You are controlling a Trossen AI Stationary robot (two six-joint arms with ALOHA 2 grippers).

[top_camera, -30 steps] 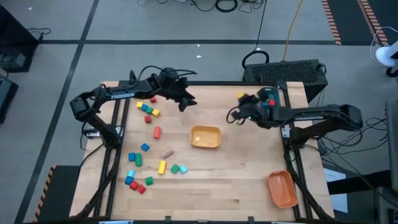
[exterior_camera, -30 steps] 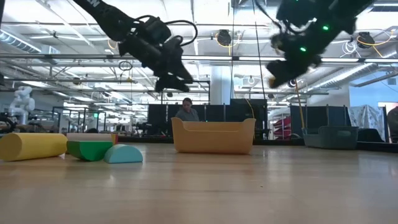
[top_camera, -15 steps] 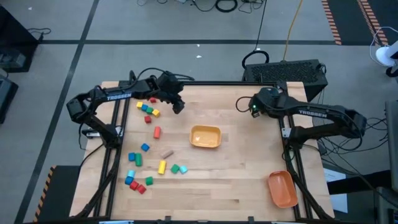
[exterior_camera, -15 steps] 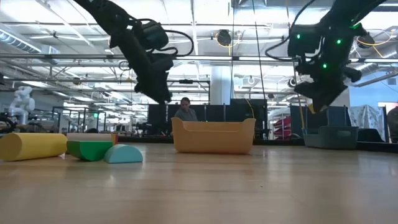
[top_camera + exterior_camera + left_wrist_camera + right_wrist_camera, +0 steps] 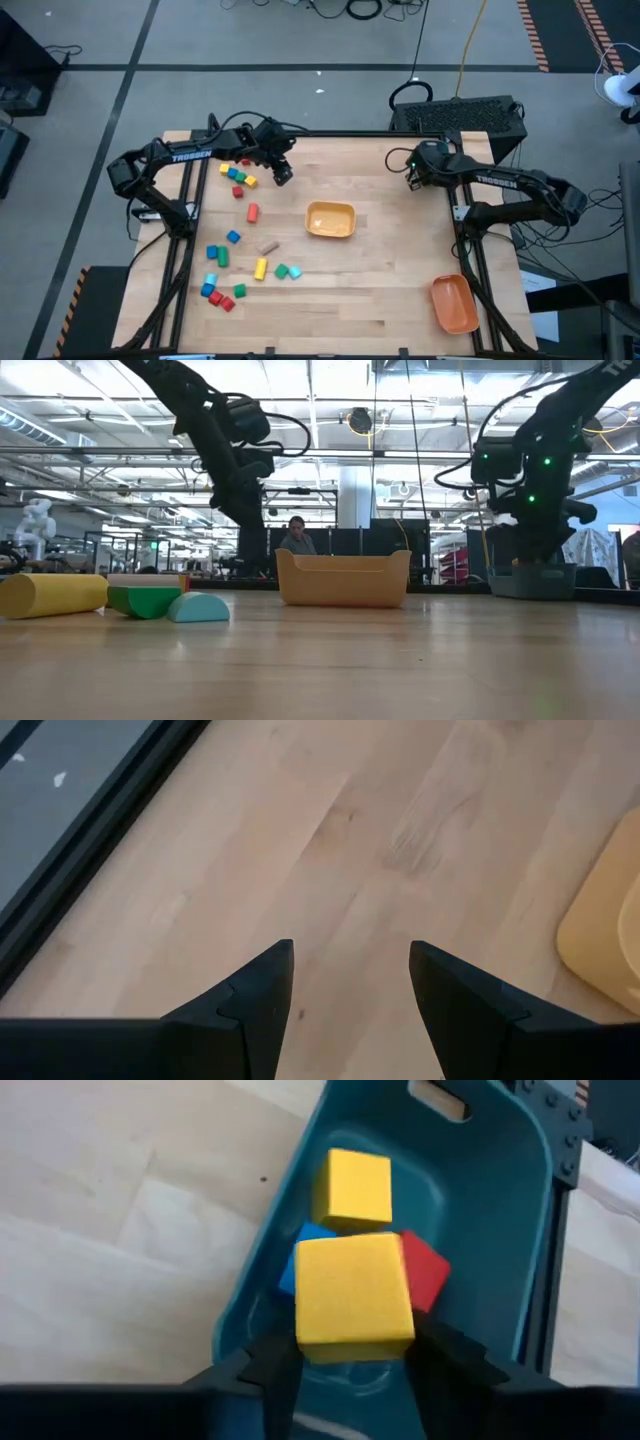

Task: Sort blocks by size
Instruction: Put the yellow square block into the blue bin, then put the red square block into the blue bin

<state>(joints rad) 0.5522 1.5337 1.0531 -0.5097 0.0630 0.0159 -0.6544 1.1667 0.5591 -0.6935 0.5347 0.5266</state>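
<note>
Right gripper (image 5: 350,1365) jaws held large yellow wooden cube (image 5: 352,1302) above teal plastic bin (image 5: 500,1210); loosening early risked bounce-out. Left gripper (image 5: 350,982) jaws wide, empty.

Left gripper (image 5: 282,176) well above the table's far left, fingers spread, empty, right gripper (image 5: 413,183) at far right, fingers pointing down

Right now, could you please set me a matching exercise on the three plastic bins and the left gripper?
1 yellow plastic bin
2 orange plastic bin
3 teal plastic bin
4 left gripper

a holds yellow, blue, red blocks
b open above bare wood
c middle of the wooden table
d table corner, right arm side

Pairs: 1-c, 2-d, 3-a, 4-b.
</note>
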